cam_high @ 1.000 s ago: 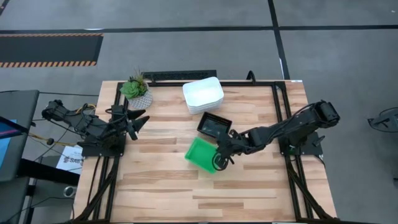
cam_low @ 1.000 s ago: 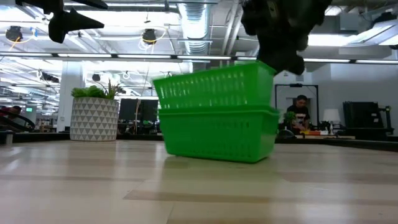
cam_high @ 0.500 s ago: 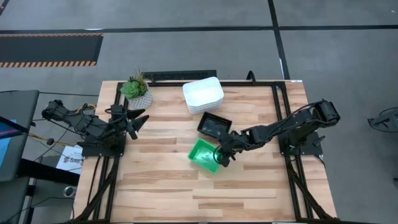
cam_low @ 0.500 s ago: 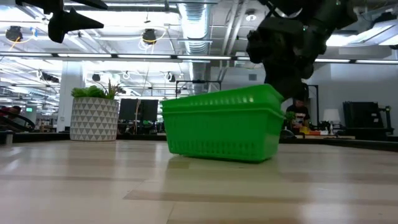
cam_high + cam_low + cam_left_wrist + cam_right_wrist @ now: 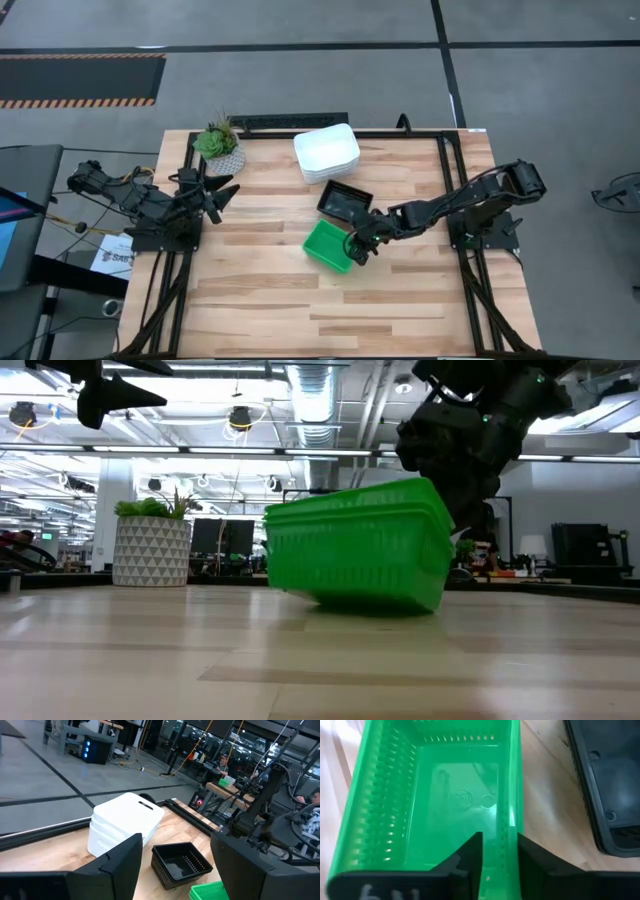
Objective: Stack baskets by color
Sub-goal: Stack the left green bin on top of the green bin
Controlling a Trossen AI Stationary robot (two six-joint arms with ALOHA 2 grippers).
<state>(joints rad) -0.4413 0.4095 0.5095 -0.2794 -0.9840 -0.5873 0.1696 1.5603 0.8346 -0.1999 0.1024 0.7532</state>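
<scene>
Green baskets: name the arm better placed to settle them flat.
Right. The right gripper straddles the near wall of the green baskets, which sit tilted in the low view. The left gripper waits at the table's left edge, far from them.

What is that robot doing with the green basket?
It is sorting baskets into piles by color. The right gripper is at the rim of the green baskets, its fingers on either side of one wall, and the nested pile sits a bit tilted on the table. The white baskets are already piled, the black baskets sit beside them, and the left gripper waits near the plant.
</scene>
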